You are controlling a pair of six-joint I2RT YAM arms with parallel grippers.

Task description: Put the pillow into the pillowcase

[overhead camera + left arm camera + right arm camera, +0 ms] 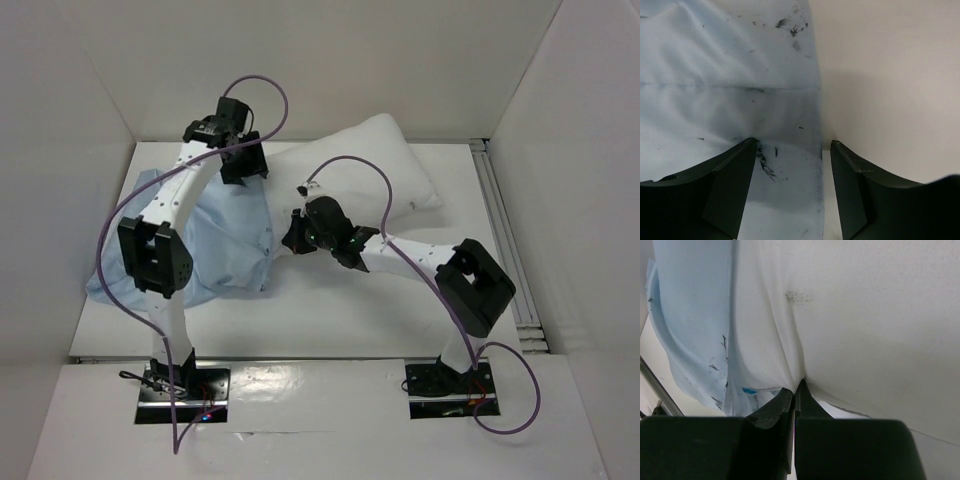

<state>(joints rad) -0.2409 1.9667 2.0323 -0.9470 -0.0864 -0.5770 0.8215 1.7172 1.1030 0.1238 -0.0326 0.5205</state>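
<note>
The pillow (385, 170) lies slantwise across the far middle of the bench (330, 320), its plump end reaching toward the far right corner. The pillowcase (225, 240) is spread in wrinkles over the left side of the bench, from the left edge inward, and its inner edge meets the pillow's left end. Most of the pillow is bare white and outside the blue cloth. I cannot tell whether any of that left end is tucked inside.

The left gripper (243, 168) reaches out over the far part of the pillowcase, next to where cloth and pillow meet. From its own camera, the left gripper (793, 145) has its jaws well apart and grips nothing. The pillowcase (715, 75), flecked with small dark marks, has its straight edge running under the gap, with a plain pale surface to the right of it.

The right gripper (293, 232) stretches leftward to the pillow's near-left end. Up close, the right gripper (796, 387) is clamped tight on a pinch of the pillow (865, 315), and creases fan upward from the fingertips. The pillowcase (690, 315) hangs along the left of that view, touching the white fabric.
</note>
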